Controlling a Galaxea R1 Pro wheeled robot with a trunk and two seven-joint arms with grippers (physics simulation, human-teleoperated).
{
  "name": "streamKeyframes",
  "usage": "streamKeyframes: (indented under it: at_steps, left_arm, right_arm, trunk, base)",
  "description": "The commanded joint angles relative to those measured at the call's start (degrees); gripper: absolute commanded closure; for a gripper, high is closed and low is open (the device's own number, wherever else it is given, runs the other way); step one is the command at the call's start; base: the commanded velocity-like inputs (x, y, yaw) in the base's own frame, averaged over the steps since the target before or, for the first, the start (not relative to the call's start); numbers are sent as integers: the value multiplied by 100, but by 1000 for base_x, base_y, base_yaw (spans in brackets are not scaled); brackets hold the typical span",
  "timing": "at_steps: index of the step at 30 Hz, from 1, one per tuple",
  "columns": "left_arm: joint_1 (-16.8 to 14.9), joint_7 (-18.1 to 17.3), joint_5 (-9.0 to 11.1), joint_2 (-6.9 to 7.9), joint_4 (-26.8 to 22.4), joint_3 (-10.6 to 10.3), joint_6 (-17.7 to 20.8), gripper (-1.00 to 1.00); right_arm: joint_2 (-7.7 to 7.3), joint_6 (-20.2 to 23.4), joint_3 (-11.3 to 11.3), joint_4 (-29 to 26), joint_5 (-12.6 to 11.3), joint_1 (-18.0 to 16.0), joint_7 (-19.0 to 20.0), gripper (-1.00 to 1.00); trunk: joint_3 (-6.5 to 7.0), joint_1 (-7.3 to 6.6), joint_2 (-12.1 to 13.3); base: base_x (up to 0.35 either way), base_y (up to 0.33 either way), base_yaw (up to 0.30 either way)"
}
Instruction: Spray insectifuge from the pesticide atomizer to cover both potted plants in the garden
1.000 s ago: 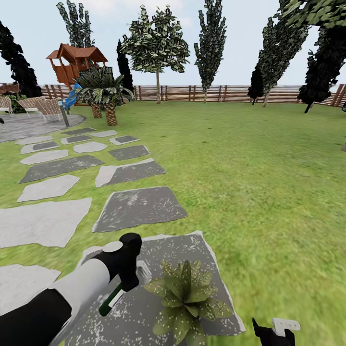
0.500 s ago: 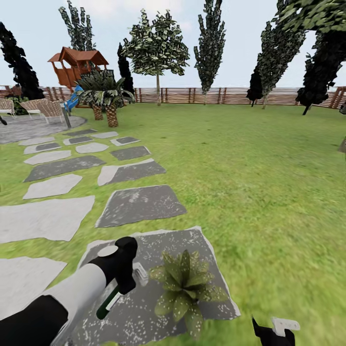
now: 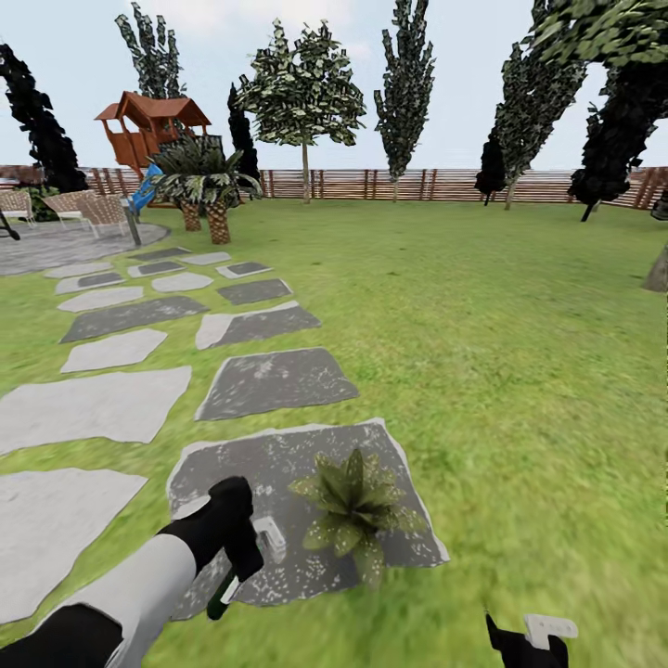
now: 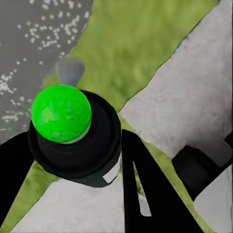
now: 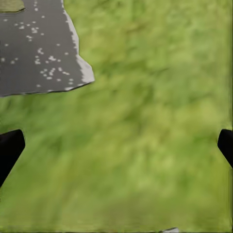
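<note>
- Garden lawn [image 3: 482, 371] stretches back to a brown slat fence [image 3: 417, 183], with grey stone slabs [image 3: 269, 380] leading toward it.
- Dark speckled slab [image 3: 278, 464] carries one potted plant [image 3: 357, 506] on its side away from the left arm.
- Left gripper [image 3: 243, 557] hangs over that slab, just beside the plant, its jaws clamped on the pesticide atomizer [image 4: 73, 141].
- Right gripper [image 3: 531, 640] is over bare grass, well apart from the plant; its fingertips [image 5: 9, 148] stand wide apart.
- Atomizer's green dot [image 4: 61, 113] shows in the left wrist view.
</note>
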Motion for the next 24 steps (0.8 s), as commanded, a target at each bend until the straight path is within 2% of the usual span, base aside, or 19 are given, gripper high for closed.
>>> streamKeyframes:
  at_steps: [1, 4, 6, 7, 9, 11, 14, 20, 24]
  left_arm:
    - [67, 47, -16, 2, 0, 146, -142, 100]
    - [360, 263, 31, 77, 45, 748, -1257, 100]
    - [500, 290, 42, 244, 53, 1352, -1812, 100]
    - [537, 291, 47, 292, 54, 1585, -1971, 100]
    - [616, 285, 51, 362, 60, 2217, -2562, 100]
    - [652, 286, 55, 373, 74, 2493, -2940, 100]
    - [667, 274, 57, 363, 93, 2603, -3122, 100]
    - [667, 284, 55, 245, 87, 2634, -3156, 100]
    - [665, 286, 55, 196, 87, 2645, -3147, 100]
  right_arm:
    - [1, -20, -50, 4, 27, -4, 38, -100]
    - [2, -20, -49, 5, 27, -4, 38, -100]
    - [2, -20, -47, 5, 30, -4, 38, -100]
    - [2, -20, -47, 8, 32, -4, 38, -100]
    - [2, -20, -47, 11, 35, -4, 38, -100]
    - [2, -20, -51, 12, 31, -4, 38, -100]
    - [26, -20, -45, 6, 37, -4, 48, -100]
    - [5, -11, -42, -10, 42, -4, 85, -100]
    - [-6, -12, -35, -20, 44, -4, 101, -100]
  trunk:
    - [-5, -5, -3]
    - [-5, -5, -3]
    - [-5, -5, -3]
    - [-5, -5, -3]
    - [-5, -5, -3]
    - [-5, -5, -3]
    - [-5, -5, -3]
    - [-5, -5, -3]
    - [-5, -5, -3]
  base:
    - [-338, 0, 0]
    - [-338, 0, 0]
    - [-337, 0, 0]
    - [-337, 0, 0]
    - [-337, 0, 0]
    - [-338, 0, 0]
    - [-338, 0, 0]
    - [-307, 0, 0]
    - [-77, 0, 0]
